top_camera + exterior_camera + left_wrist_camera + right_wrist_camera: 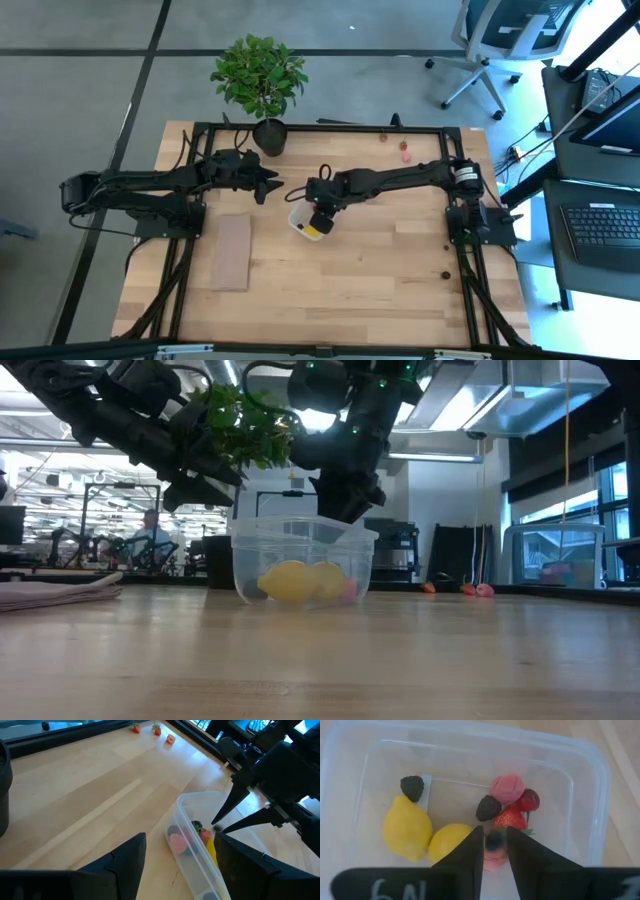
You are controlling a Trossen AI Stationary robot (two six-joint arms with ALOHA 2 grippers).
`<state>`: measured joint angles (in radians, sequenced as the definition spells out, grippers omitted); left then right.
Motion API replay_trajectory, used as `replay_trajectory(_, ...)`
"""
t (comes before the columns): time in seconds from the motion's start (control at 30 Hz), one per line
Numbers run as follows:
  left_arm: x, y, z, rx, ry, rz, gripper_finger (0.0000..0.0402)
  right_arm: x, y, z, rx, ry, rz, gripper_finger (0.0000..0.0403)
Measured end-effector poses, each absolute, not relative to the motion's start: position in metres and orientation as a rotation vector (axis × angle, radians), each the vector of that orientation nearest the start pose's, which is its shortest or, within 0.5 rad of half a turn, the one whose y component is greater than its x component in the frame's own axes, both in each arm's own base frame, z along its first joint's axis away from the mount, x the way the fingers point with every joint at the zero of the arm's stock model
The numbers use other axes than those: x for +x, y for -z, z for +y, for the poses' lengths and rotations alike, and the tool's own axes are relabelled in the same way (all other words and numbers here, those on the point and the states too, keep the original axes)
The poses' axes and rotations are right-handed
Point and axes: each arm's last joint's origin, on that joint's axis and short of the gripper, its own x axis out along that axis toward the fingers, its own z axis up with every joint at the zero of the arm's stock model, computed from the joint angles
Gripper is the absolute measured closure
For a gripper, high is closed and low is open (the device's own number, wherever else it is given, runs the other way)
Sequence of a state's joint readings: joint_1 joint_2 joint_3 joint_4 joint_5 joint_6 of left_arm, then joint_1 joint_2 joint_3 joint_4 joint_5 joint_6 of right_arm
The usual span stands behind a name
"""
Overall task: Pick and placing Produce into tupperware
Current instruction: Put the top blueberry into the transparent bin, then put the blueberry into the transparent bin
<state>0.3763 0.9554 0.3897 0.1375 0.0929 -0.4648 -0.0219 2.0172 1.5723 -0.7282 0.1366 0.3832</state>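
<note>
The right gripper (495, 851) is poised directly over the tupperware (297, 221), its fingertips dipped inside the rim; the jaws are parted only narrowly, and a small dark blue piece (495, 840) is seen in the slit between them — whether it is gripped or already let go cannot be told. The tub is placed near the middle of the table (380, 290), between the two arms, presumably so that either may reach it. Inside it are gathered two yellow lemons (408, 828), two dark berries (488, 808), a pink round piece (508, 788), a red cherry (530, 799) and a strawberry (512, 818), clustered against one another on the floor of the tub. The left gripper (270, 184) is held just beside the tub near the potted plant (260, 80), its fingers (125, 865) part open and empty; it appears to be kept clear while waiting. More produce is left out on the wood — a few red and pink pieces (404, 152) by the far edge and a dark one (444, 272) near the right arm's base — so the task is judged unfinished; a folded tan cloth (232, 252) lies apart to the left.
</note>
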Motion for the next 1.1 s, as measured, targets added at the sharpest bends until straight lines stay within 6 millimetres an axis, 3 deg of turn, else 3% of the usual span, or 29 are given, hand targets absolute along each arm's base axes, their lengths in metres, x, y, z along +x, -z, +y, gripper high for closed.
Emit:
replay_trajectory(0.27, 0.182, -0.198, 0.069, -0.556, -0.373, 0.347, 0.0176, 0.418, -0.202, -0.013, 0.248, 0.347, 1.127, 0.0268)
replay_trajectory(0.47, 0.182, -0.198, 0.069, -0.557, -0.374, 0.346, 0.0176, 0.406, -0.222, -0.008, 0.28, 0.268, 1.157, 0.0202)
replay_trajectory(0.63, 0.182, -0.198, 0.069, -0.557, -0.381, 0.348, 0.0176, 0.376, -0.256, 0.008, 0.253, 0.246, 1.225, 0.0163)
replay_trajectory(0.83, 0.182, -0.198, 0.069, -0.559, -0.381, 0.348, 0.0176, 0.324, -0.295, 0.035, 0.2, 0.221, 1.375, 0.0153)
replay_trajectory(1.0, 0.182, -0.198, 0.069, -0.56, -0.381, 0.349, 0.0176, 0.286, -0.301, 0.052, 0.2, 0.339, 1.627, 0.0159)
replay_trajectory(1.1, 0.182, -0.198, 0.069, -0.561, -0.382, 0.349, 0.0176, 0.281, -0.291, 0.059, 0.231, 0.333, 1.678, 0.0168)
